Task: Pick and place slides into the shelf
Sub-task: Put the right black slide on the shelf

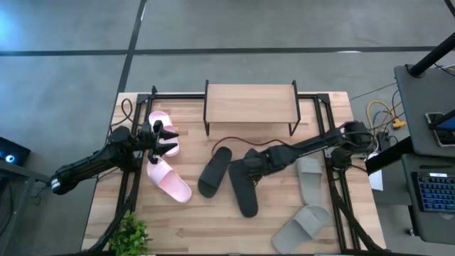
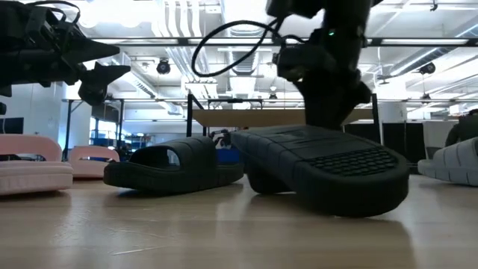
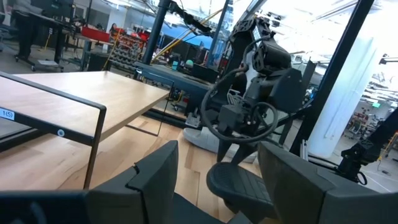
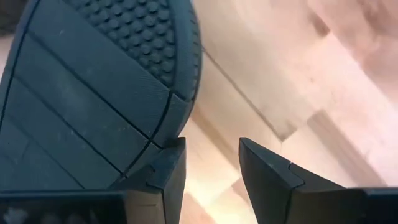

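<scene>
I work in a robotics lab: past my counter (image 1: pixel 213 220) run ceiling pipes (image 2: pixel 179 19), steel frames (image 3: pixel 348 68), cluttered benches (image 3: pixel 118 46), a keyboard (image 1: pixel 435 193) and loose cables (image 1: pixel 380 114).

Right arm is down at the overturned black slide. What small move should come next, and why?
Probably shift the right gripper sideways until the black slide's edge sits between the jaws, then close. The right wrist view shows the jaws open with only bare table in the gap and the sole beside one finger, so nothing is gripped.
</scene>
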You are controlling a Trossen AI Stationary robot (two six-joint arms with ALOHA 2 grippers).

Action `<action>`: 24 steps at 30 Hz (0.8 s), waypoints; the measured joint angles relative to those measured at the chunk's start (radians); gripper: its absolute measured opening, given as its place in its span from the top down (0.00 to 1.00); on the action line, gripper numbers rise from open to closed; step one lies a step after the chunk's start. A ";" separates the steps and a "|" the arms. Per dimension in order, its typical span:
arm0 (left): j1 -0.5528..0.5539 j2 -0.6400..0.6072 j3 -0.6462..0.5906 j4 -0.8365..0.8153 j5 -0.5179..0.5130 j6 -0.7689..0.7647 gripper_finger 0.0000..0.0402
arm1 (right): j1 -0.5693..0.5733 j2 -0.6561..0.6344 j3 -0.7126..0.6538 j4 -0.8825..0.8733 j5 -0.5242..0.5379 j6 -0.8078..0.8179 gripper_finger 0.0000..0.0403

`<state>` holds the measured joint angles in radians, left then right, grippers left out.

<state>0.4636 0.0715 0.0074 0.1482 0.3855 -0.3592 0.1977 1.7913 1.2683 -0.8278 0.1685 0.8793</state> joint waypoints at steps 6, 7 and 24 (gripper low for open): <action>0.000 0.000 0.000 0.000 0.000 0.000 0.48 | -0.004 0.009 -0.008 -0.006 -0.021 -0.016 0.66; 0.000 0.000 0.000 0.000 0.000 0.000 0.48 | -0.004 0.007 -0.012 -0.006 -0.027 -0.016 0.66; 0.000 -0.002 0.000 0.248 -0.002 -0.791 0.48 | -0.004 0.005 -0.015 -0.006 -0.048 0.036 0.68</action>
<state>0.4633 0.0692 0.0074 0.3965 0.3839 -1.1501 0.1936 1.7962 1.2533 -0.8337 0.1207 0.9156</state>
